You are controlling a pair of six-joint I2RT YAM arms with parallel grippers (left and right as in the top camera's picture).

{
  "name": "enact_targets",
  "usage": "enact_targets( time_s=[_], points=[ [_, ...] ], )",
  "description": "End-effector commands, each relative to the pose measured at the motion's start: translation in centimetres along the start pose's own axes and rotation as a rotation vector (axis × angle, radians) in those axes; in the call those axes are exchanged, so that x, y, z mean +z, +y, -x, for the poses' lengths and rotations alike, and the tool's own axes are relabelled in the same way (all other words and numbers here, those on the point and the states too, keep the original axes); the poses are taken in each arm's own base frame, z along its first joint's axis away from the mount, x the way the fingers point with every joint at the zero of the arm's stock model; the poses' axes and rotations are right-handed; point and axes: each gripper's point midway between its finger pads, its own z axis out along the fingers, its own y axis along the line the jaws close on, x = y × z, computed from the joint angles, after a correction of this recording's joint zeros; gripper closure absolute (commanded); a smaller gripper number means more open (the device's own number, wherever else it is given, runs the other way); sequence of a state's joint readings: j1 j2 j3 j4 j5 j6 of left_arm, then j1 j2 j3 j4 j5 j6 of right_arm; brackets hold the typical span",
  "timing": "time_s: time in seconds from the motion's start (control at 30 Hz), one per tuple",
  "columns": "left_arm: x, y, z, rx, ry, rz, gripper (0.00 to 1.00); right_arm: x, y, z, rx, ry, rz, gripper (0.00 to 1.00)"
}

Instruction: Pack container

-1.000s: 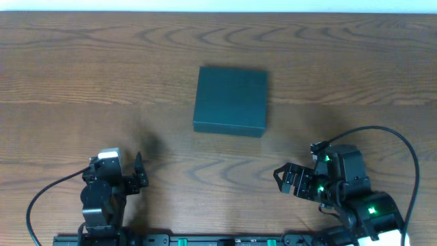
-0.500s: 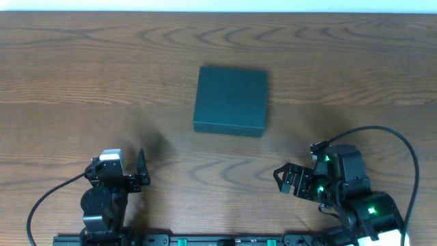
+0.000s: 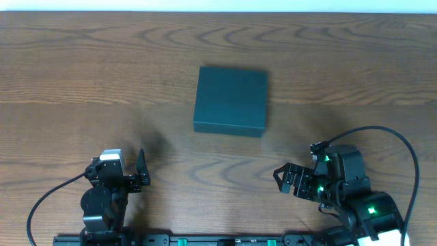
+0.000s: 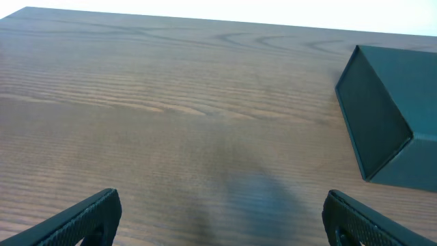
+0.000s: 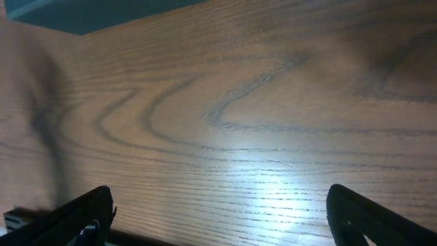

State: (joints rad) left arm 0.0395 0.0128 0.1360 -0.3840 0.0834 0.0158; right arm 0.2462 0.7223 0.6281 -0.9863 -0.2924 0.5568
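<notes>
Container (image 3: 231, 100): appears closed, centre of tabletop (image 3: 82, 82), slightly toward far edge. Probably light, stiff, matte; lift lid (image 3: 232, 90) at its free edge. Left gripper (image 4: 222, 212), right gripper (image 5: 218, 212): both wide open, empty, by near edge.

The left arm (image 3: 102, 198) is a black, boxy stack of rounded joint housings topped by a small white-grey block (image 3: 109, 157), with a thin black cable (image 3: 48, 193) curving out from its side. The right arm (image 3: 348, 188) is also black but bulkier, dotted with small glowing green lights (image 3: 372, 210), and a long black cable (image 3: 375, 128) arcs around it. In the wrist views, the fingers (image 4: 92, 213) of the left gripper (image 4: 220, 212) are matte, dark and wedge-shaped with a greenish cast. Those (image 5: 82, 212) of the right gripper (image 5: 218, 215) look nearly black, with the same blunt tips.
</notes>
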Motion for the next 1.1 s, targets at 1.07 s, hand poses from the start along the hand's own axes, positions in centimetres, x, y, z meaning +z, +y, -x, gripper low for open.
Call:
enact_targets(
  time_s=[1.07],
  points=[
    [0.3, -0.1, -0.7, 0.001, 0.010, -0.012, 0.05, -0.1, -6.0, 5.4, -0.269, -0.743, -0.133, 0.01]
  ],
)
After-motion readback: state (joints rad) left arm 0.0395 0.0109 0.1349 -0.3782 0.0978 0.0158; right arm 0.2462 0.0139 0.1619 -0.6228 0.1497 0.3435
